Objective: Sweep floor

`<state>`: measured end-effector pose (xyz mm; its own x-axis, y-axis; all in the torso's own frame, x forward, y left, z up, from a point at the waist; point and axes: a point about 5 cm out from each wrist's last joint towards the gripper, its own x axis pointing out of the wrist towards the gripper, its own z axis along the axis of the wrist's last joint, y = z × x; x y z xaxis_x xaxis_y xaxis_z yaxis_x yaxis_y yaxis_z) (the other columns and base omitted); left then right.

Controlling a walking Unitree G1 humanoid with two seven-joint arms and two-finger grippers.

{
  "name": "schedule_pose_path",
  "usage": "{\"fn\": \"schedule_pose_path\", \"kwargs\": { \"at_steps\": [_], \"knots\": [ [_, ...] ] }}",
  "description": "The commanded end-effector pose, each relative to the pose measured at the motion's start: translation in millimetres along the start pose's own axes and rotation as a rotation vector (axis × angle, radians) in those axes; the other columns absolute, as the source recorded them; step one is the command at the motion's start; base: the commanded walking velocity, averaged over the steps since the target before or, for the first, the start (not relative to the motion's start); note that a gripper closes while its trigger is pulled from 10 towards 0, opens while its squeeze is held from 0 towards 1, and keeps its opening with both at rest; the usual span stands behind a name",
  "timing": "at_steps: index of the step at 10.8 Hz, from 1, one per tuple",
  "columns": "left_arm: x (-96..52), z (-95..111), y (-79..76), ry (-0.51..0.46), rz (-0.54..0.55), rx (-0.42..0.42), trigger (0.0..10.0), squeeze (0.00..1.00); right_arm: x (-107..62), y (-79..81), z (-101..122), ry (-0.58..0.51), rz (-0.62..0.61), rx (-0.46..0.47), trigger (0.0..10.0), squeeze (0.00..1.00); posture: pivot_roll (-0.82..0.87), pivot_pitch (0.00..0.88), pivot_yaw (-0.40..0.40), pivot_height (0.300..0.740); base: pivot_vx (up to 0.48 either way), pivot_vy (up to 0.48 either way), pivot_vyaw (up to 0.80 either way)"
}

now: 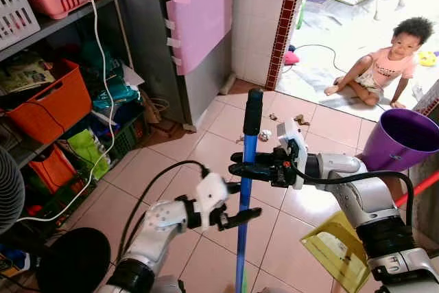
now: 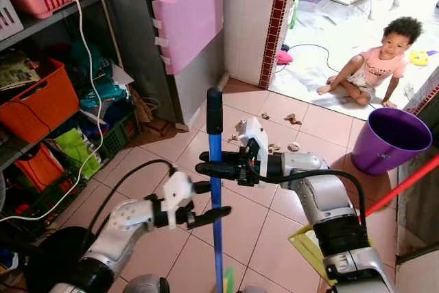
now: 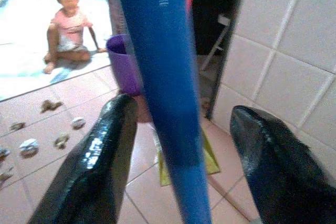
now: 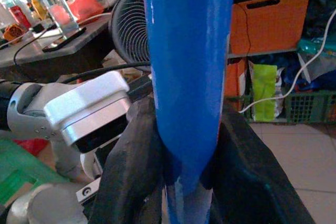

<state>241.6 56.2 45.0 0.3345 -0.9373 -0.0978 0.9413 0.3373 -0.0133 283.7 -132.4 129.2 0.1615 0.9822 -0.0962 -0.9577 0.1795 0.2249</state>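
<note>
the broom (image 1: 245,190) stands upright between the arms, its stiff, light, smooth blue pole likely to slip. the right gripper (image 1: 236,168) is clamped on it just below the black cap; the left gripper (image 1: 248,217) sits lower, fingers spread around the pole, a sensible second hold.

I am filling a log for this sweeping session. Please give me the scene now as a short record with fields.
tool: broom handle, blue with a black top, upright
right gripper: shut on the broom handle, higher up
left gripper: open, fingers on either side of the handle, lower down
debris: scraps on the tiled floor near the doorway
containers: purple bin, yellow dustpan
person: a child sitting beyond the doorway
</note>
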Motion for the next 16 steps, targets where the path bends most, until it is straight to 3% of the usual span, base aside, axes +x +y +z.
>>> {"fn": "schedule_pose_path", "kwargs": {
  "at_steps": [1,7,9,10,11,14,15,16],
  "knots": [
    [-1.8,4,2.2,-0.010,0.014,0.010,10.0,1.00,-3.6,-2.5,3,-0.026,-0.028,-0.007,0.0,0.00,-0.09,0.000,0.023,0.740,0.000,0.000,0.00],
    [-8.0,7,4.8,-0.006,0.039,-0.013,10.0,1.00,-5.4,-10.6,12,-0.030,-0.045,-0.056,0.0,0.00,-0.09,0.000,0.027,0.740,0.000,0.000,0.00],
    [-10.9,7,13.1,-0.004,0.074,-0.022,10.0,1.00,-2.9,-13.4,35,-0.060,0.007,-0.088,0.0,0.00,-0.09,0.000,0.029,0.740,0.000,0.000,0.00],
    [-10.8,9,23.8,-0.007,0.113,-0.016,10.0,1.00,2.3,-5.5,52,-0.095,0.101,-0.086,0.0,0.00,-0.08,0.000,0.026,0.740,0.000,0.000,0.00],
    [-9.1,12,32.3,-0.006,0.131,-0.007,10.0,0.00,4.9,1.8,59,-0.098,0.168,-0.089,0.0,0.00,-0.09,0.000,0.023,0.740,0.000,0.000,0.00],
    [4.7,27,44.9,-0.042,0.126,0.021,10.0,0.00,4.6,15.1,57,-0.086,0.238,-0.051,0.0,0.00,-0.10,0.000,0.022,0.740,0.000,0.000,0.00],
    [10.2,29,42.5,-0.053,0.099,0.018,10.0,0.00,4.8,18.0,56,-0.085,0.246,-0.040,0.0,0.00,-0.10,0.000,0.022,0.740,0.000,0.000,0.00],
    [16.1,31,38.8,-0.066,0.065,0.011,9.4,0.00,4.7,21.4,54,-0.080,0.260,-0.027,0.0,0.00,-0.11,0.000,0.024,0.740,0.000,0.000,0.00]
  ]
}}
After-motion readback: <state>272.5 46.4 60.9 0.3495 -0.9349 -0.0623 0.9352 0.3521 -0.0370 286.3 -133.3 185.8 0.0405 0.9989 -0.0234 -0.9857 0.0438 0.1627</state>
